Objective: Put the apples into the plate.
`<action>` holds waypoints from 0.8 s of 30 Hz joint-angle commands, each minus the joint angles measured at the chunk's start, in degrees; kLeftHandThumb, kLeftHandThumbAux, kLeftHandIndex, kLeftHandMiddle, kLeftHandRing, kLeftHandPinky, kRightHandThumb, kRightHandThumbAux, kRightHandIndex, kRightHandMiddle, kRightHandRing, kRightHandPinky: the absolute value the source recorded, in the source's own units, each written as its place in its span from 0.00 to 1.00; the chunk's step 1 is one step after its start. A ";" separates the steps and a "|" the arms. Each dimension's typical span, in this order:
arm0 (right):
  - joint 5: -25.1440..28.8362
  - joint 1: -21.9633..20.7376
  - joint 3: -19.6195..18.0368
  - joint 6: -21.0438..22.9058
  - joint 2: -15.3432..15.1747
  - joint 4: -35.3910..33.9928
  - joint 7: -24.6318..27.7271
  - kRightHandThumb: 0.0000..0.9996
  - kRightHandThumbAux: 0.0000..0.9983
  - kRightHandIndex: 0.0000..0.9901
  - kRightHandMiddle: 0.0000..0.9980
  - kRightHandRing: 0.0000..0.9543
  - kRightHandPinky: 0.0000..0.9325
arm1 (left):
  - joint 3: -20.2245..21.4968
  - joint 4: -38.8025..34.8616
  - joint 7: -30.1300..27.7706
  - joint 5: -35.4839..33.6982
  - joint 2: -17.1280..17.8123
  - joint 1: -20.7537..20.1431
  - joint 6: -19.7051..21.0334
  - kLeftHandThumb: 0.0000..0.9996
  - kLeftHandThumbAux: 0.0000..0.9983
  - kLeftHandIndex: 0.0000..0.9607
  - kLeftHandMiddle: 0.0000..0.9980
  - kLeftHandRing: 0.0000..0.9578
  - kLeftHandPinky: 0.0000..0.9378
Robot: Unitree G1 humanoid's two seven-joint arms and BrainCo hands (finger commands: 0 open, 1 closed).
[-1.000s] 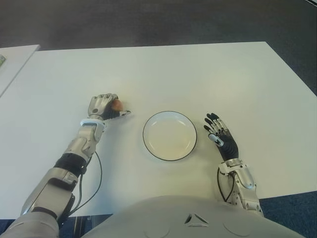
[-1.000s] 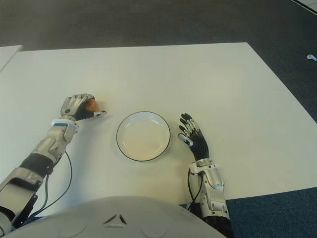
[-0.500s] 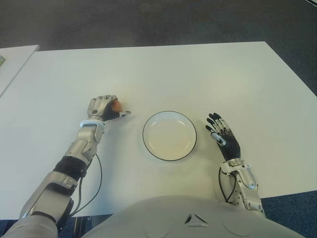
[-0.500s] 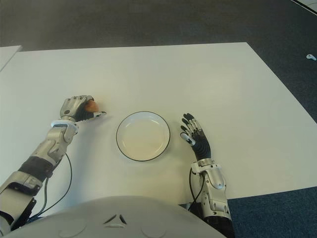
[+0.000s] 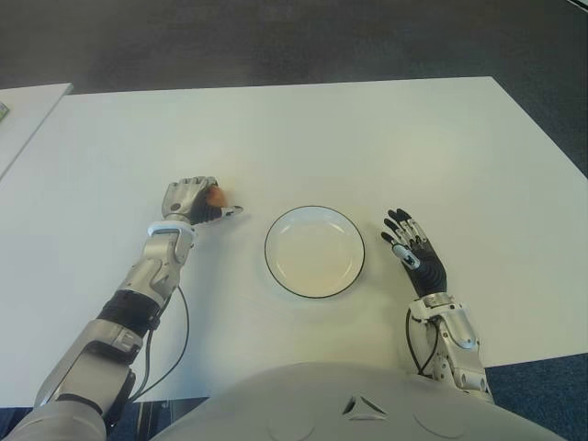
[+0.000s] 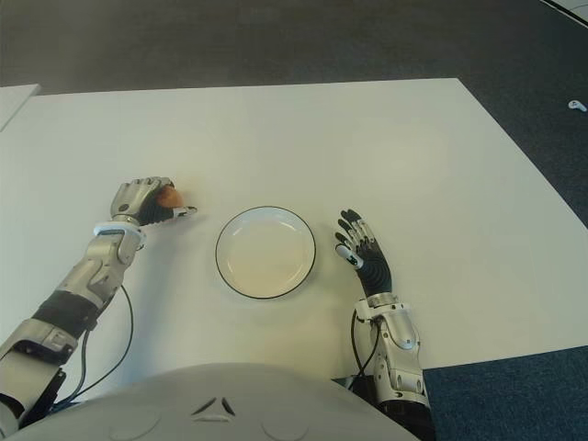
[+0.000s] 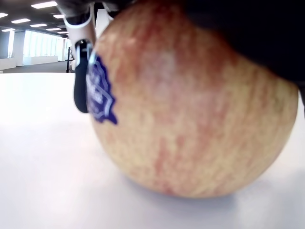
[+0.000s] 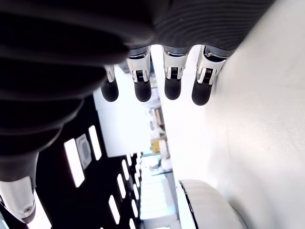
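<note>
A red-yellow apple [image 7: 190, 105] with a blue sticker fills the left wrist view and sits on the white table [image 5: 367, 138]. My left hand [image 5: 195, 200] is curled over the apple [image 5: 216, 195], left of the plate. The white plate [image 5: 314, 251] with a dark rim holds nothing and lies at the table's middle front. My right hand [image 5: 412, 257] shows just right of the plate with its fingers [image 8: 171, 78] spread and nothing in them.
A second white table edge [image 5: 28, 115] shows at the far left. Dark carpet [image 5: 276, 37] lies beyond the table. A cable [image 5: 179, 331] runs along my left forearm.
My right hand has stayed in nearly the same place. The left hand stays curled over the apple in the same place.
</note>
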 commanded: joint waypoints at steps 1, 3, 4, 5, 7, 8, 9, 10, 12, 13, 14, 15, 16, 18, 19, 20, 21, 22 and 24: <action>0.07 2.33 -0.46 4.27 0.17 2.75 -0.85 0.15 0.61 0.00 0.00 0.00 0.00 | -0.74 -1.46 -5.77 -2.14 0.55 6.16 -0.48 0.85 0.67 0.42 0.53 0.87 0.87; 0.12 2.23 -0.55 4.40 0.18 2.74 -0.89 0.15 0.61 0.00 0.00 0.00 0.00 | 1.43 -7.83 -7.68 -2.78 2.72 7.12 0.23 0.85 0.67 0.42 0.53 0.87 0.87; 0.15 2.18 -0.60 4.49 0.19 2.74 -0.95 0.15 0.61 0.00 0.00 0.00 0.00 | 2.42 -10.91 -8.65 -2.93 3.60 7.60 0.68 0.85 0.67 0.42 0.53 0.87 0.86; 0.23 2.08 -0.65 4.68 0.17 2.75 -0.99 0.15 0.61 0.00 0.00 0.00 0.00 | 3.91 -14.89 -9.87 -3.03 4.57 7.84 1.20 0.85 0.67 0.42 0.53 0.87 0.85; 0.26 1.92 -0.70 4.98 0.08 2.80 -1.02 0.15 0.60 0.00 0.00 0.00 0.00 | 6.28 -21.94 -12.74 -2.97 5.79 7.82 2.65 0.85 0.67 0.42 0.53 0.87 0.84; 0.23 1.87 -0.70 5.09 0.04 2.82 -1.03 0.15 0.60 0.00 0.00 0.00 0.00 | 7.25 -25.06 -14.27 -2.84 6.15 7.75 3.48 0.85 0.67 0.42 0.53 0.87 0.84; 0.09 1.82 -0.65 5.15 -0.02 2.90 -1.02 0.15 0.60 0.00 0.00 0.00 0.00 | 8.43 -28.89 -16.29 -2.70 6.76 7.40 4.30 0.85 0.67 0.42 0.53 0.86 0.84; -0.01 1.78 -0.62 5.19 -0.06 2.96 -1.00 0.16 0.60 0.00 0.00 0.00 0.00 | 9.26 -31.48 -17.76 -2.56 7.14 7.21 4.88 0.85 0.67 0.42 0.53 0.86 0.84; -0.30 1.81 -0.49 5.07 -0.10 3.05 -0.94 0.16 0.60 0.00 0.00 0.00 0.00 | 10.68 -34.23 -18.71 -2.47 7.80 7.06 4.61 0.85 0.67 0.42 0.53 0.87 0.84; -0.62 1.81 -0.36 4.83 -0.13 3.23 -0.93 0.16 0.60 0.00 0.00 0.00 0.00 | 11.37 -34.63 -18.09 -2.45 8.02 6.90 3.81 0.85 0.67 0.42 0.53 0.87 0.84; -0.85 1.77 -0.26 4.65 -0.14 3.40 -0.93 0.16 0.60 0.00 0.00 0.00 0.00 | 11.89 -34.92 -17.74 -2.39 8.11 6.80 3.30 0.85 0.67 0.42 0.53 0.87 0.83; -1.27 1.75 -0.06 4.37 -0.16 3.62 -0.99 0.16 0.59 0.00 0.00 0.00 0.00 | 12.56 -35.74 -17.65 -2.24 8.31 6.23 2.86 0.85 0.67 0.42 0.53 0.87 0.82; -1.57 1.69 0.07 4.18 -0.17 3.82 -1.03 0.16 0.59 0.00 0.00 0.00 0.00 | 13.05 -36.34 -17.72 -2.10 8.41 5.83 2.58 0.86 0.67 0.42 0.53 0.87 0.83; -1.95 1.61 0.26 3.96 -0.10 4.11 -1.09 0.16 0.59 0.00 0.00 0.00 0.00 | 13.84 -37.42 -18.00 -1.95 8.55 5.28 2.08 0.86 0.67 0.42 0.53 0.87 0.83; -1.92 1.57 0.32 3.99 -0.02 4.24 -1.07 0.16 0.59 0.00 0.00 0.00 0.00 | 14.31 -38.11 -18.13 -2.11 8.57 5.14 1.71 0.86 0.67 0.42 0.53 0.88 0.83; -1.89 1.52 0.37 3.99 0.04 4.36 -1.06 0.16 0.59 0.00 0.00 0.00 0.00 | 14.66 -38.58 -18.25 -2.22 8.57 5.06 1.42 0.86 0.67 0.42 0.53 0.88 0.83; -1.81 1.46 0.44 3.99 0.14 4.52 -1.04 0.16 0.59 0.00 0.00 0.00 0.00 | 15.08 -39.51 -18.38 -2.38 8.53 5.01 1.05 0.86 0.67 0.42 0.53 0.88 0.84; -1.74 1.42 0.50 3.98 0.20 4.63 -1.04 0.16 0.59 0.00 0.00 0.00 0.00 | 15.40 -40.15 -18.50 -2.46 8.47 4.99 0.79 0.86 0.67 0.42 0.53 0.88 0.84; -1.73 1.28 0.66 3.73 0.35 5.00 -1.02 0.16 0.59 0.00 0.00 0.00 0.00 | 15.67 -41.13 -18.58 -2.12 8.33 4.58 0.26 0.86 0.67 0.42 0.53 0.88 0.84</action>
